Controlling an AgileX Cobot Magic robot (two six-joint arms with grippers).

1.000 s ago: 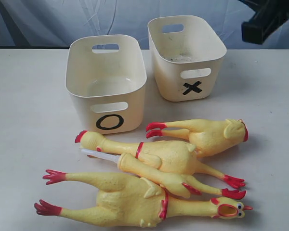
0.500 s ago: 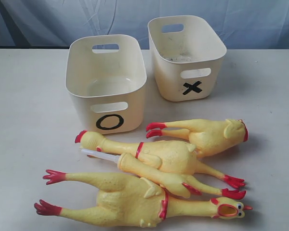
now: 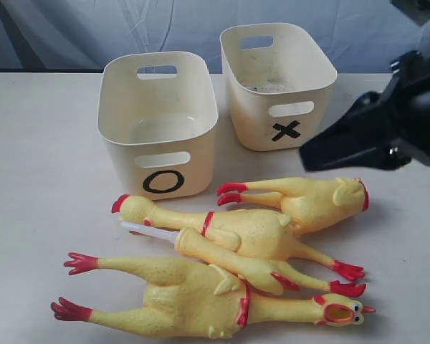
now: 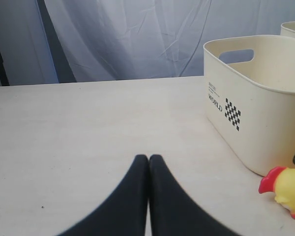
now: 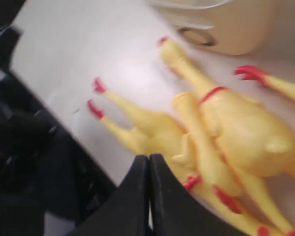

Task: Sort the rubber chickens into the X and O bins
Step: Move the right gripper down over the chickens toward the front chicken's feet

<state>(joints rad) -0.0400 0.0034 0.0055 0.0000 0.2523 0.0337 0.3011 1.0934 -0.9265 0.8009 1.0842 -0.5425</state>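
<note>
Since half a second ago, the right fingers (image 3: 322,154) have been brought into the exterior view from the right; nothing else has been shifted. They are seen as a dark, blurred shape over the bench (image 3: 43,186), just right of the X bin (image 3: 252,132) and above the head of the far chicken (image 3: 308,201). In the right wrist view they are pressed together with nothing held between them. The left fingers (image 4: 140,177) are likewise closed on nothing, over bare bench to the left of the O bin (image 3: 125,168).

All four chickens are laid on the bench on the near side of the bins. The far chicken is laid with its feet to the left and its head to the right. The middle chicken (image 3: 251,233) is turned the other way, its comb close to the O bin. The small chicken (image 3: 222,256) is tucked against its near side, with a white tube (image 3: 147,231) pointed left. The near chicken (image 3: 186,297) is laid nearest of all, head to the right, beak open. The O bin is set left, the X bin right and farther back.
</note>
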